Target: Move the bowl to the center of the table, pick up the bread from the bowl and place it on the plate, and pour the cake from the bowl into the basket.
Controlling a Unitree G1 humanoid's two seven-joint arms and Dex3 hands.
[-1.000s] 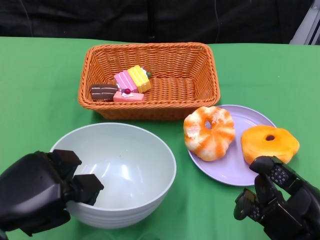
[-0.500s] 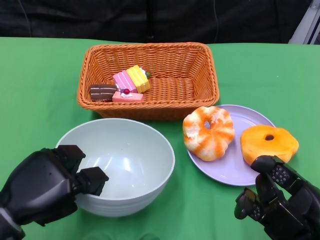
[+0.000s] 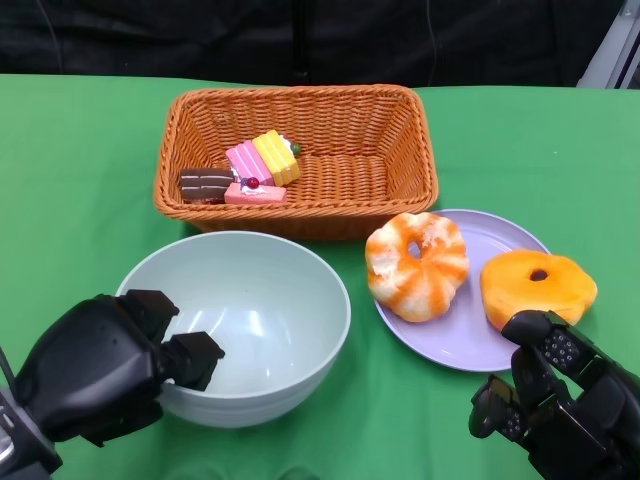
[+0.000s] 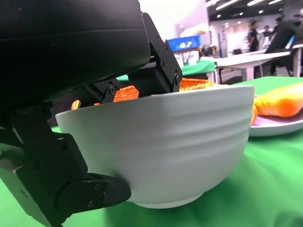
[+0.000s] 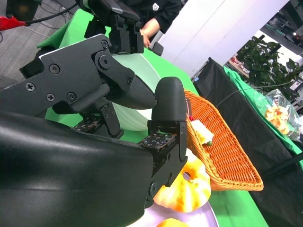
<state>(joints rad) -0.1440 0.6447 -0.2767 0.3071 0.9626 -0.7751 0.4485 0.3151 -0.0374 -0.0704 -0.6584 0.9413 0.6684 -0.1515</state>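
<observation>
The pale empty bowl (image 3: 260,310) stands on the green cloth in front of the basket. My left hand (image 3: 105,370) grips its near-left rim. In the left wrist view the fingers (image 4: 156,71) hook over the rim of the bowl (image 4: 180,137), with the thumb under its wall. Several cake slices (image 3: 245,170) lie in the left end of the orange wicker basket (image 3: 395,180). A striped bread ring (image 3: 417,265) and an orange bread (image 3: 538,287) lie on the purple plate (image 3: 470,345). My right hand (image 3: 560,405) sits just in front of the plate, fingers apart and holding nothing.
The table's far edge runs behind the basket against a dark backdrop. Bare green cloth lies to the left of the basket and to the right of the plate. A person's dark sleeve (image 5: 156,19) shows beyond the table in the right wrist view.
My left hand has carried the bowl a little away from me and to the right, closer to the basket. The right hand, breads and cakes have not moved.
</observation>
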